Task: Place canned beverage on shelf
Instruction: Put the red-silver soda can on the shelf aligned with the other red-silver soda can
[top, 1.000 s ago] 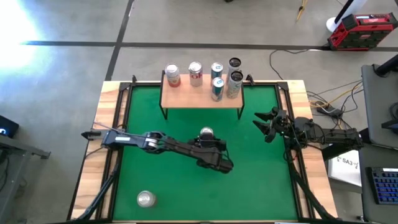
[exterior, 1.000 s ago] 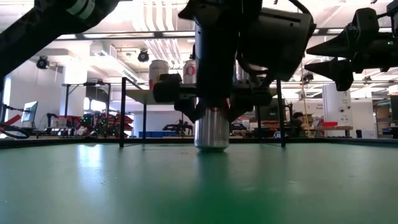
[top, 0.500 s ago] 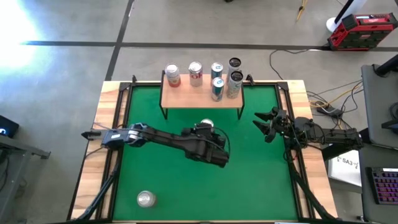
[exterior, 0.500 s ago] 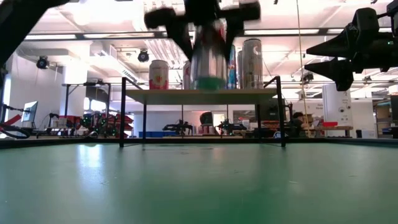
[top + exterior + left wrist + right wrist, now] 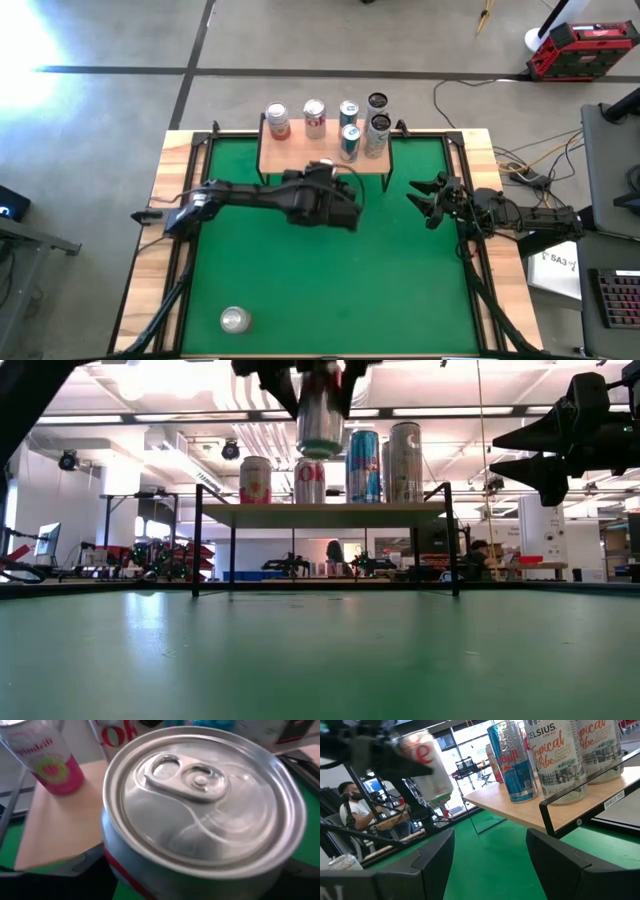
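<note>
Almost hidden in the high view, under the dark left gripper point(image 5: 322, 175) just below the picture's centre top: the silver aluminium drink can with red lettering point(image 5: 320, 420). Plainer in the low view, at top centre, raised clear of everything and higher than the light brown wooden shelf on thin black legs point(image 5: 320, 510), its top rim cut off by the frame edge. Clamped between the left fingers, dark on either side of it. Fills the left wrist view with its lid, pull tab and a red band at the lower left; own fingers visible there at the lower left and lower right. Blurred and slightly tilted at the upper left of the right wrist view; lettering unreadable beyond a red curl. Whether above the shelf's front edge or just short of it, hard to tell. On the shelf top, from left to right: a pink-and-white can point(image 5: 277, 120), a white can with red letters point(image 5: 314, 118), two blue-and-silver cans point(image 5: 348, 112) and two tall pale cans point(image 5: 376, 135). Alone at lower left on the green table mat point(image 5: 300, 280): another silver can point(image 5: 235, 320). At right of centre, off the table, the right gripper point(image 5: 425, 200), fingers apart around nothing.
</note>
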